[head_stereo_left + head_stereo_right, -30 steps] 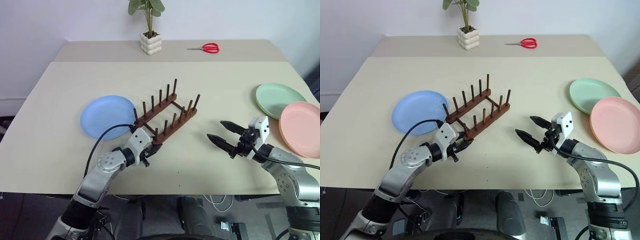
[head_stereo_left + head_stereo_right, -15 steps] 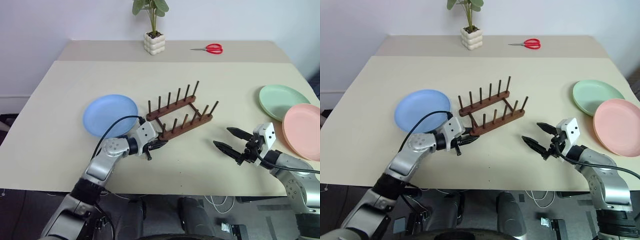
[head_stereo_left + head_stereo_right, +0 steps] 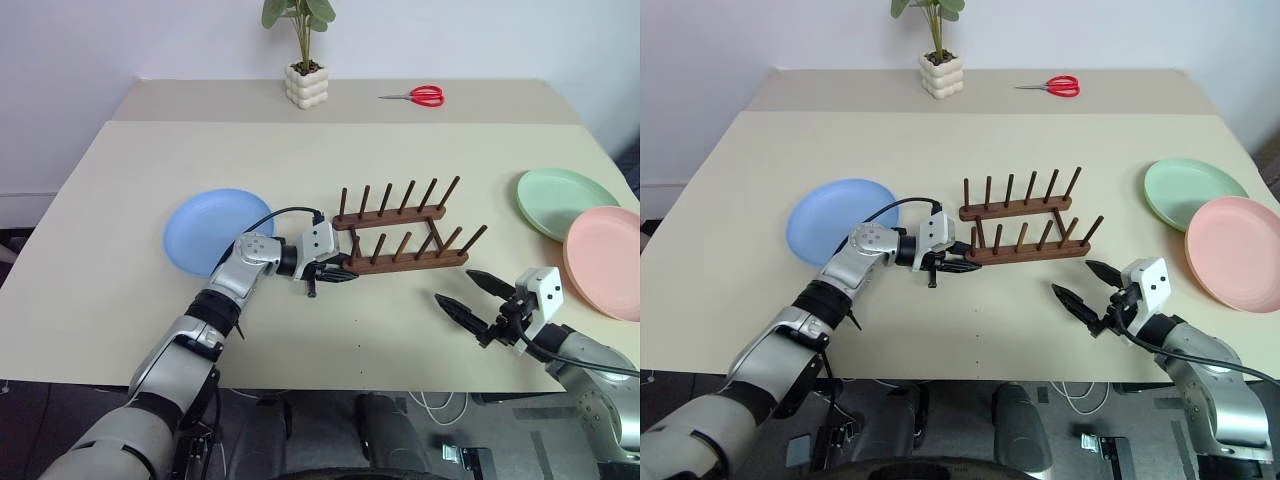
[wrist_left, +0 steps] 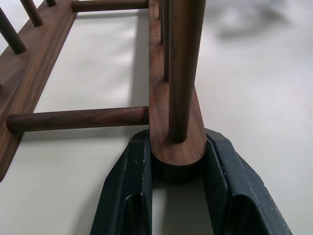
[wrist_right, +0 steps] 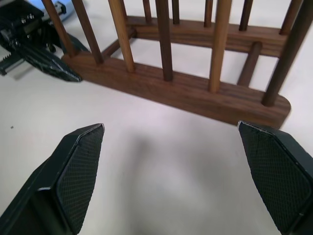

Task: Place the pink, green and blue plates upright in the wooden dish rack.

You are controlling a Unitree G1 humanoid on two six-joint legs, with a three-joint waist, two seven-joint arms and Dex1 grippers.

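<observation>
Probably the blue plate (image 3: 218, 231) lies flat at the left side of the table (image 3: 130, 300) because nobody has taken it yet; it is round, matte and light blue, and the left arm passes just in front of it.

Next, the left gripper (image 3: 337, 274) is closed on the left end of the rack's near rail. In the left wrist view its two black fingers (image 4: 128, 191) press on both sides of the rounded rail end, under the first peg. I judge it holds the rack (image 3: 405, 238) this way to turn and set it in the middle of the table, where both arms can reach it.

The rack is dark brown wood: two parallel rails, joined by cross dowels, each with a row of upright pegs. It lies across the table and carries no plate.

To the right, the right gripper (image 3: 476, 298) hovers just in front of the rack's right end, jaws wide apart and holding nothing. It seems to wait for its turn.

At the far right the green plate (image 3: 560, 202) lies flat, and the pink plate (image 3: 603, 262) is just beside it, nearer to the table's front, maybe overlapping its edge. Both are plain and matte.
</observation>
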